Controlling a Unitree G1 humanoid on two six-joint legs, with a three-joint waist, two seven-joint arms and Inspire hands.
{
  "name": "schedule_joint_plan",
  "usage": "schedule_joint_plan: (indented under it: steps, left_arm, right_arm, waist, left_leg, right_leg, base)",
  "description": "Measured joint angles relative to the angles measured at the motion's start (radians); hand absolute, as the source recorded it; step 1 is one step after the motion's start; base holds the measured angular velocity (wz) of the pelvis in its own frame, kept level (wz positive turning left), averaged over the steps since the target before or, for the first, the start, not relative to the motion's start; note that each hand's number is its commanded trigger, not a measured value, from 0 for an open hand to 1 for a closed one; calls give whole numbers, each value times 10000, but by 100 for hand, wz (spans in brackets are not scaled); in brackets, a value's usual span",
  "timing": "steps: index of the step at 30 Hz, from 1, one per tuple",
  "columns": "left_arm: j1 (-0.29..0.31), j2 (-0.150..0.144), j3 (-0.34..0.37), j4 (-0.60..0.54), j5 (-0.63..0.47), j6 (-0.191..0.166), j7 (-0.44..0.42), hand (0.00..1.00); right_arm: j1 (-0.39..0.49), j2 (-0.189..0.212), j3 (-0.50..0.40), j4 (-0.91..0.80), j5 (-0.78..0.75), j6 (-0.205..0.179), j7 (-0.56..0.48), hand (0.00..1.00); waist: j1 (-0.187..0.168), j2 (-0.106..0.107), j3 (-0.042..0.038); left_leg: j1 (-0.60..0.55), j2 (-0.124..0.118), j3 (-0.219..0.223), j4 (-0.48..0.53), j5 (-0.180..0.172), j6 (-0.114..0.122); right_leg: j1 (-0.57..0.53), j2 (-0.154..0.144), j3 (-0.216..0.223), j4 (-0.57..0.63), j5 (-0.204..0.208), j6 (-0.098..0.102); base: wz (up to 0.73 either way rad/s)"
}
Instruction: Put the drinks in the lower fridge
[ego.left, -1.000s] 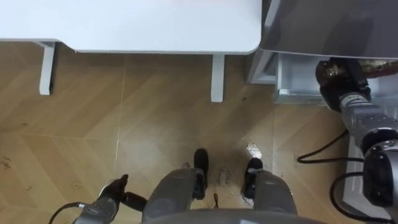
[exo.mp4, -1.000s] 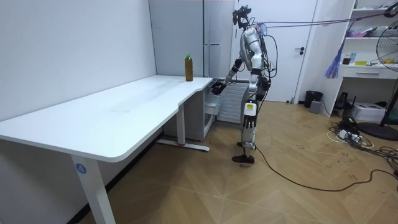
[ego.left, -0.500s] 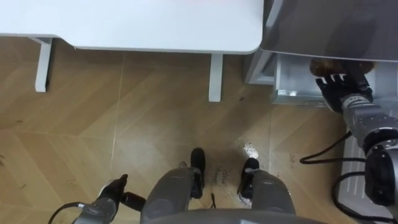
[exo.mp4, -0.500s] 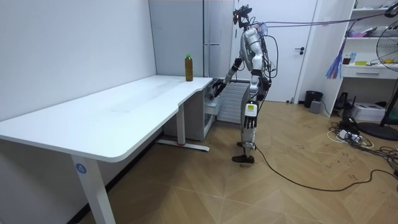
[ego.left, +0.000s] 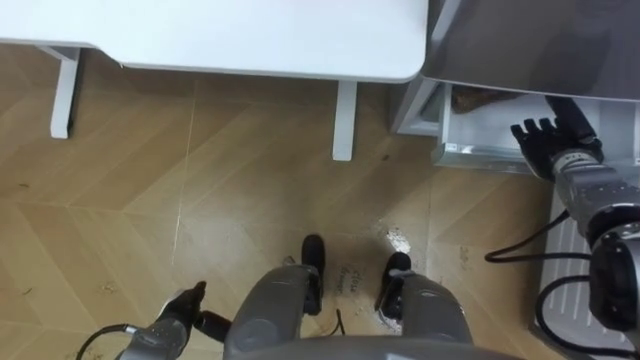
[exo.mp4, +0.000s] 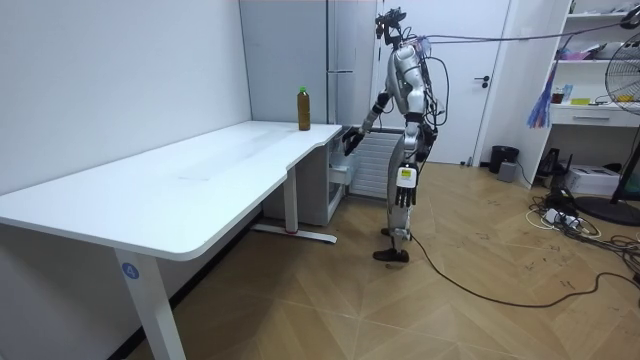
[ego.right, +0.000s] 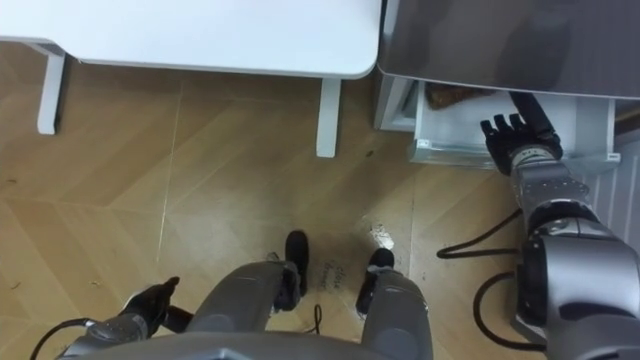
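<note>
In the lower fridge drawer (ego.left: 470, 155), one drink (ego.left: 478, 98) is lying flat, and your right robot hand (ego.left: 547, 142) is hovering near it, spread wide and empty. Your left robot hand (ego.left: 186, 306) is hanging loose and empty. The other bottle (exo.mp4: 303, 108) is standing at the corner of the desk (exo.mp4: 180, 175) nearest the fridge, so a hasty reach is risking knocking it off.

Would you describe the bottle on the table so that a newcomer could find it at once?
Follow the long white table to its far end, beside the tall grey fridge. A bottle stands upright there near the corner. It is the one thing on the tabletop, dark brownish with a yellow-green cap.
</note>
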Motion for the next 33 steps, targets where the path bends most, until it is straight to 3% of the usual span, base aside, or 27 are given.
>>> schedule_joint_plan:
  steps: [16,26,28,30,33]
  left_arm:
    - [-12,0,33,-60,21,-23,25,0]
    - [-62,174,111,-380,13,-194,213,0]
    - [7,185,325,-387,29,-182,227,0]
    - [132,204,779,-377,50,-175,256,0]
    - [180,239,895,-387,12,-182,305,0]
  right_arm:
    - [0,-13,-16,13,64,-2,-8,0]
    - [375,-17,7,1,52,26,52,0]
    - [646,-18,7,-2,-97,100,301,0]
    - [1071,-20,4,1,-224,296,632,0]
    - [1615,-20,1,2,-292,329,1030,0]
  waist:
    - [37,5,-3]
    - [-180,-67,-42]
    - [-175,-140,-89]
    - [-168,-306,-198]
    - [-237,-498,-328]
  left_leg:
    - [19,-5,-53,20,8,-11]
    - [206,12,-23,8,8,-10]
    - [462,7,-10,-85,7,-10]
    - [847,19,20,-260,7,-11]
    - [1315,24,68,-402,3,-14]
  right_leg:
    - [6,-4,31,-13,-5,-1]
    - [459,0,-267,-211,-11,12]
    - [740,13,-282,-337,-27,37]
    - [1131,60,-288,-613,-21,51]
    - [1695,111,-351,-956,33,89]
  base:
    - [0]
    - [9]
    - [4]
    - [0]
    - [0]
